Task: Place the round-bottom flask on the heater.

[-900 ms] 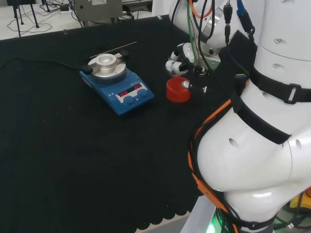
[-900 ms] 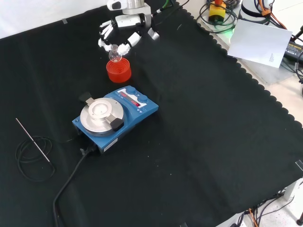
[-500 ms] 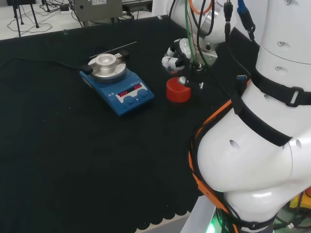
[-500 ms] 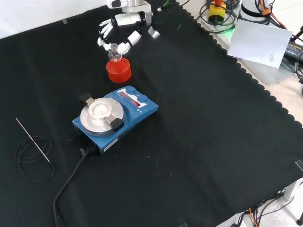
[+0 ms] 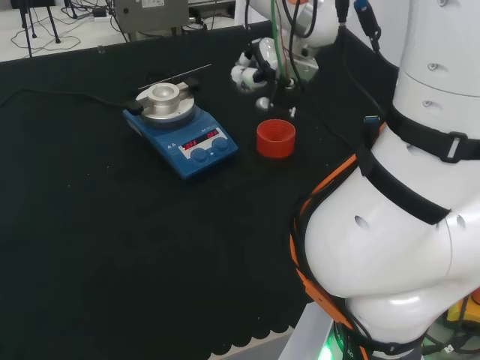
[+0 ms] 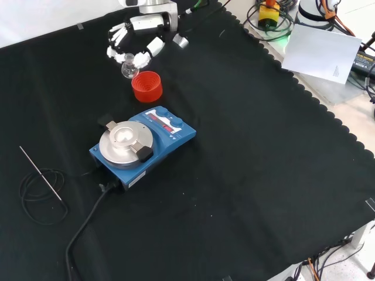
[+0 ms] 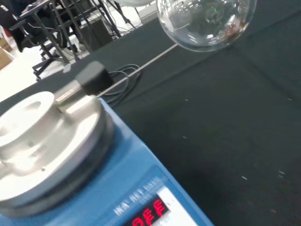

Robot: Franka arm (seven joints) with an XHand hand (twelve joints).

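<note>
Front view: hand (image 6: 132,36) pinches round-bottom flask (image 6: 127,69) by neck, bulb hanging clear of red stand (image 6: 146,86), just beside it. Heater (image 6: 140,146) nearer camera, metal well empty. Risks: clear glass could slip from pinch in transit; bulb could clip black clamp (image 6: 144,153) on well rim. Bare cloth all around, route open.

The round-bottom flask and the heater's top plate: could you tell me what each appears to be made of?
Round-bottom flask: clear glass by the look, since the cloth shows through it and it carries bright glints; clear plastic can't be excluded. Heater's top plate: probably brushed aluminium or steel, silver-grey with a dull sheen.
</note>
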